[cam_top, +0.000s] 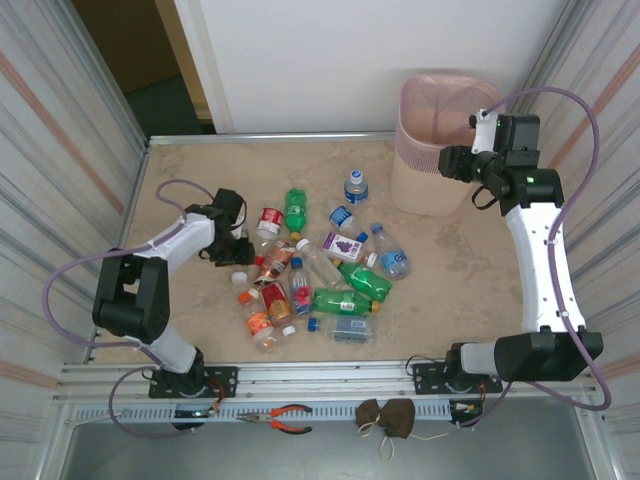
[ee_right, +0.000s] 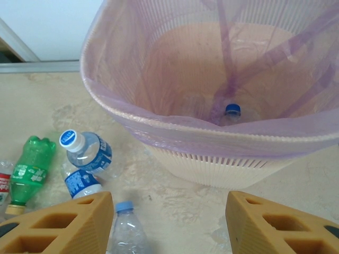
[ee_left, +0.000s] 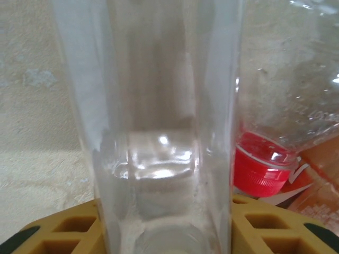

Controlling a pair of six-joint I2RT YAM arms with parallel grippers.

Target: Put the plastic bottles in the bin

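Note:
Several plastic bottles (cam_top: 330, 265), clear, green and orange, lie in a loose pile on the table's middle. At the pile's left edge my left gripper (cam_top: 236, 243) is low and open. A clear bottle (ee_left: 159, 106) fills the gap between its spread yellow fingers (ee_left: 58, 233), and a red-capped bottle (ee_left: 260, 170) lies just to the right. The pale-pink bin (cam_top: 440, 140) with its pink liner stands at the back right. My right gripper (cam_top: 455, 162) hovers open and empty beside the bin's rim (ee_right: 212, 137). A blue-capped bottle (ee_right: 232, 110) lies inside the bin.
Near the bin lie blue-labelled bottles (ee_right: 87, 154), a green bottle (ee_right: 26, 169) and a clear light-blue-capped bottle (ee_right: 124, 227). Corrugated walls close in both sides of the table. Orange-handled pliers (cam_top: 285, 418) and a brown pouch (cam_top: 388, 418) rest on the front rail.

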